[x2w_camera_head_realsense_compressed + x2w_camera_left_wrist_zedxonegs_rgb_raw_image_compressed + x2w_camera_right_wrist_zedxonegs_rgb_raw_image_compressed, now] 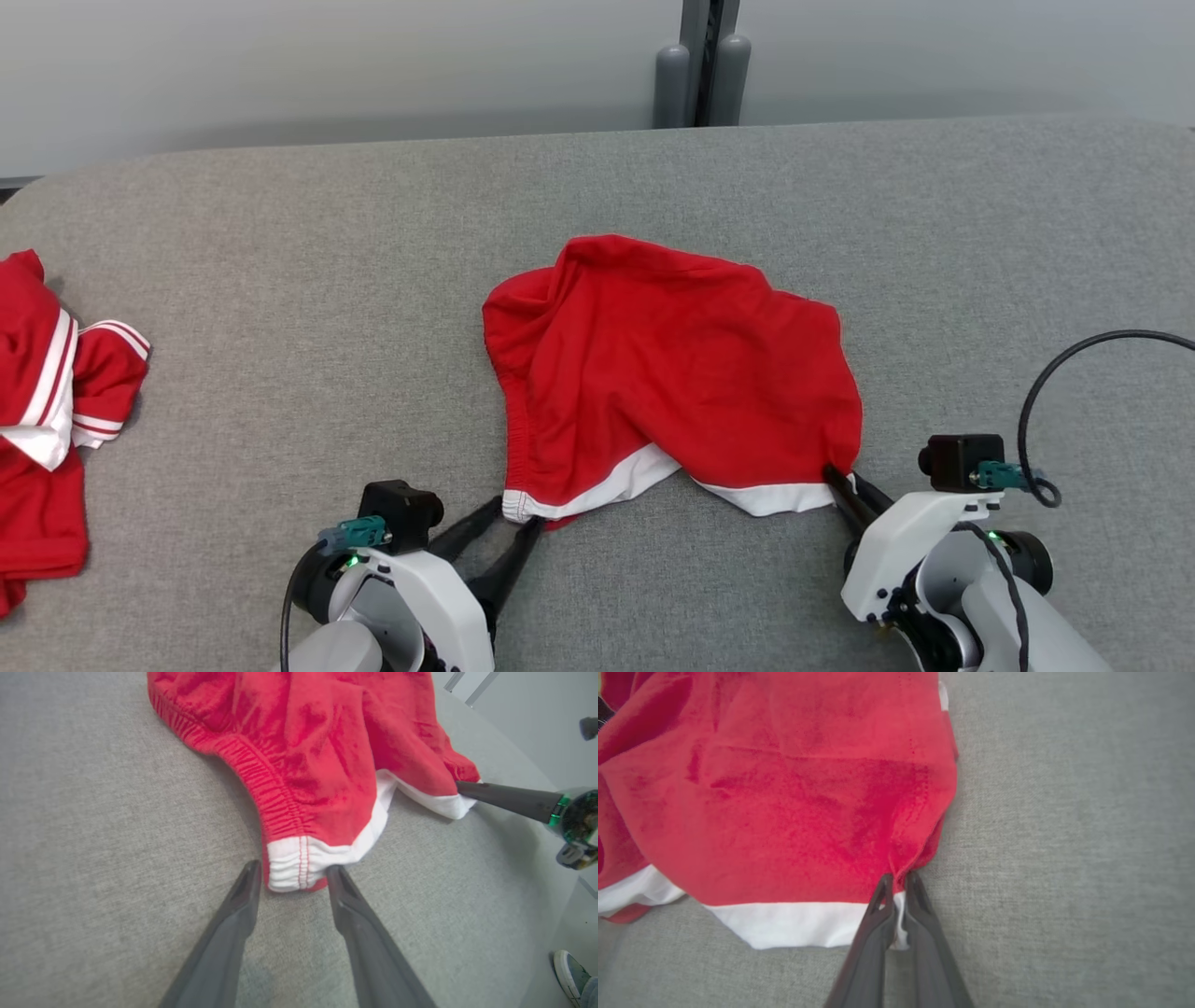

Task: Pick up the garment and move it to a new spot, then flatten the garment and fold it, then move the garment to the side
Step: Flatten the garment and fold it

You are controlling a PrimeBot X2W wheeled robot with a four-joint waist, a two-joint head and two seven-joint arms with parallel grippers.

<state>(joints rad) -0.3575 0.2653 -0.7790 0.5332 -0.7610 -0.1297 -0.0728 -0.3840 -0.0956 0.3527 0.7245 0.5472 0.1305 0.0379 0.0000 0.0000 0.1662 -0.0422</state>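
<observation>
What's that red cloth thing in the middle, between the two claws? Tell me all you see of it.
The red garment looks like soft knit shorts, with a white hem band and a gathered elastic edge. It lies rumpled on the grey fabric table. The right gripper is shut on one white corner; the left gripper stands open, fingers either side of the other corner.

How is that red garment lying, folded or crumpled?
Crumpled, not folded: the red garment lies bunched up, with deep creases across it.
</observation>
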